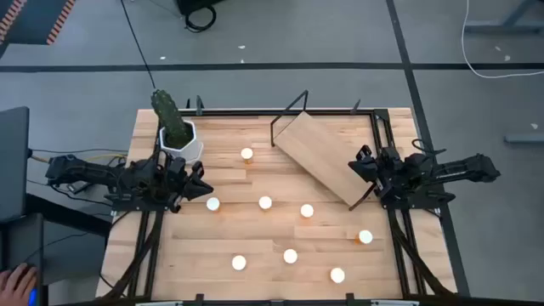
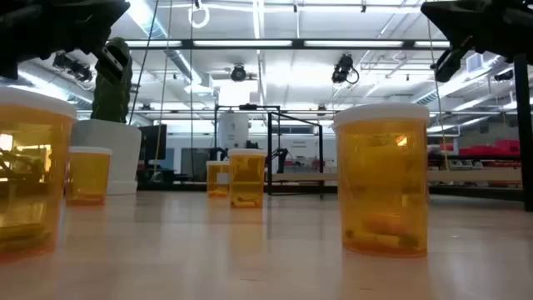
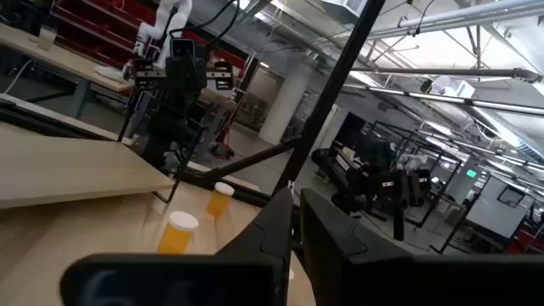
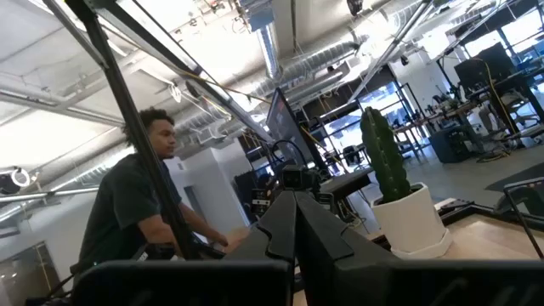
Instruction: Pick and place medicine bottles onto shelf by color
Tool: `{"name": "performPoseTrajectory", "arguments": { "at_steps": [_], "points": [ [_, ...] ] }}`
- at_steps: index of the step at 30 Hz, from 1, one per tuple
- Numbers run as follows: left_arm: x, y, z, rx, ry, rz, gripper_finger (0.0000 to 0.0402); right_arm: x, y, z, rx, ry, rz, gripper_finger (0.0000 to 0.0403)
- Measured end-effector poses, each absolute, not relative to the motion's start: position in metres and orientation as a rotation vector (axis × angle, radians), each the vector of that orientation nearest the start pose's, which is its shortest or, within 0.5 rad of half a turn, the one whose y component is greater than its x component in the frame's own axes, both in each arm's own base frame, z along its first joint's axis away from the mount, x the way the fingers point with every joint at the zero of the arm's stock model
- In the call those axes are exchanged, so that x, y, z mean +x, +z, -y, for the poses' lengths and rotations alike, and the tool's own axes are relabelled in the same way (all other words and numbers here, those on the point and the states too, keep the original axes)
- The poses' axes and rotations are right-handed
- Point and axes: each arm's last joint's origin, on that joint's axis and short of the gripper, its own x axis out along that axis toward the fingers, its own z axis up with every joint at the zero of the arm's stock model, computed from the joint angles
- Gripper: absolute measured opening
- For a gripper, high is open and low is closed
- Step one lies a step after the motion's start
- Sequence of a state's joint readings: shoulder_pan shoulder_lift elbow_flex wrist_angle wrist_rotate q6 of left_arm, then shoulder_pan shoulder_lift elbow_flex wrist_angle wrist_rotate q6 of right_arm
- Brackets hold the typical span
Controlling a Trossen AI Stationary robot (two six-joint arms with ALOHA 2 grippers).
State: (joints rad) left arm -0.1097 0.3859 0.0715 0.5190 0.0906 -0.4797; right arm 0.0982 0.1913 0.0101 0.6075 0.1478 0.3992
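The tabletop is pale slatted wood with a smooth, faintly glossy finish. The medicine bottles look like translucent amber plastic under matt white caps. The shelf is a light-wood board on thin black metal wire. The plant pot looks matt white.

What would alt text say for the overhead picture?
Eight small white-capped bottles stand scattered on a light-wood table, none on the tilted shelf board near the far right. Two dark arms wait at the left and right edges, fingers shut, beside a potted cactus.
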Motion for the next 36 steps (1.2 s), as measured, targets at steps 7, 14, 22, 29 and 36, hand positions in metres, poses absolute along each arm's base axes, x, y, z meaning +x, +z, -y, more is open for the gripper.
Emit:
{"name": "performPoseTrajectory", "arguments": {
  "at_steps": [7, 14, 22, 29, 36],
  "points": [
    [0.1205, 0.2038, 0.0159, -0.478, -0.245, 0.153, 0.0031, 0.1003, 0.2084, -0.0056, 0.446, 0.036, 0.428, 0.001],
    [0.1205, 0.2038, 0.0159, -0.478, -0.245, 0.153, 0.0034, 0.1003, 0.2084, -0.0056, 0.446, 0.036, 0.428, 0.001],
    [0.1205, 0.2038, 0.0159, -0.478, -0.245, 0.153, 0.0025, 0.1003, 0.2083, -0.0056, 0.446, 0.036, 0.428, 0.001],
    [0.1205, 0.2038, 0.0159, -0.478, -0.244, 0.153, 0.0033, 0.1003, 0.2083, -0.0056, 0.446, 0.036, 0.428, 0.001],
    [0.1205, 0.2038, 0.0159, -0.478, -0.245, 0.153, 0.003, 0.1003, 0.2083, -0.0056, 0.446, 0.036, 0.428, 0.001]
  ]
}}
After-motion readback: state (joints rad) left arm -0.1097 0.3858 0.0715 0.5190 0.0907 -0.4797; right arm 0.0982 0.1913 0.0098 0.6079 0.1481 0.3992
